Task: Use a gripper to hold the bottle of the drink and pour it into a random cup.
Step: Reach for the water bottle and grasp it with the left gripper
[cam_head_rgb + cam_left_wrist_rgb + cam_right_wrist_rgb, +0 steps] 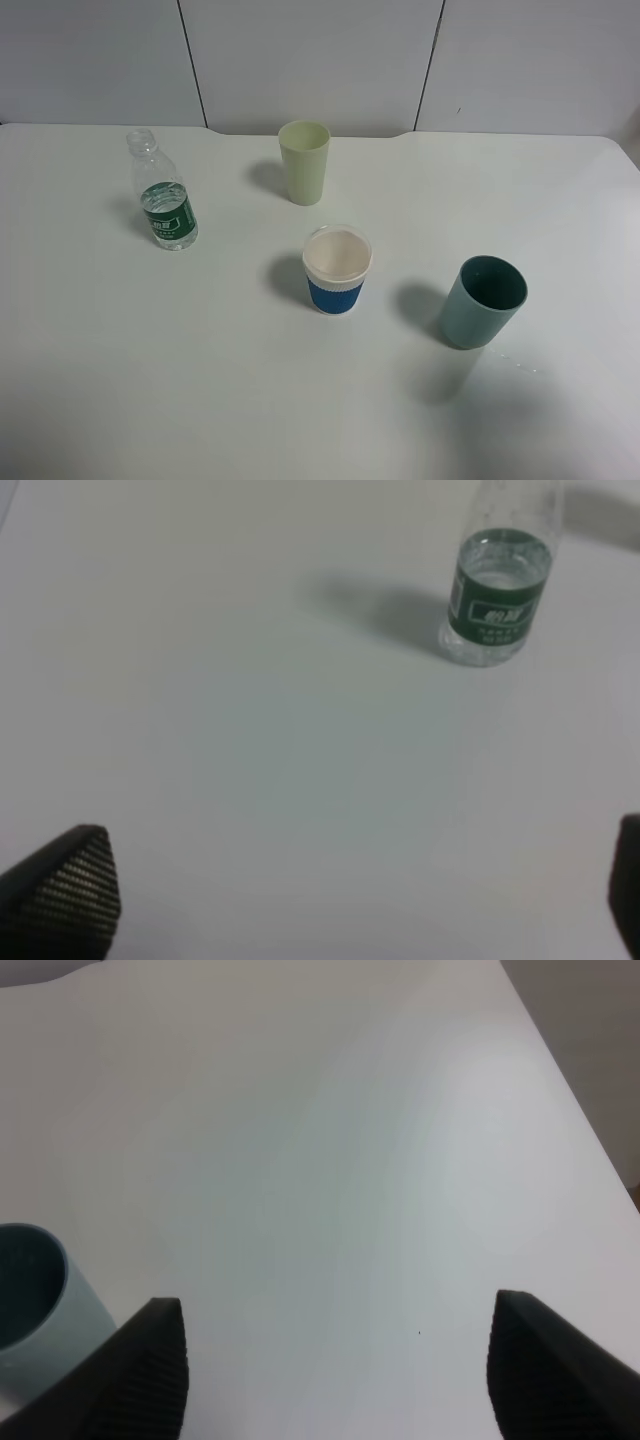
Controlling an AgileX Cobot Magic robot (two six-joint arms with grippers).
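The bottle of the drink [163, 194] stands upright at the left of the white table, clear with a green label and no cap. The left wrist view shows it too, the bottle [497, 585] well ahead of my left gripper [350, 890], whose dark fingertips [70, 880] stand wide apart with nothing between them. The cup [337, 271], white with a blue band, sits near the table's middle. My right gripper [340, 1360] is open over bare table, holding nothing. Neither arm shows in the high view.
A tall pale green cup [304, 161] stands at the back centre. A teal cup [484, 301] stands at the right, its rim also in the right wrist view as the teal cup [30, 1295] beside my right gripper's left finger. The table's far edge [560, 1070] runs near.
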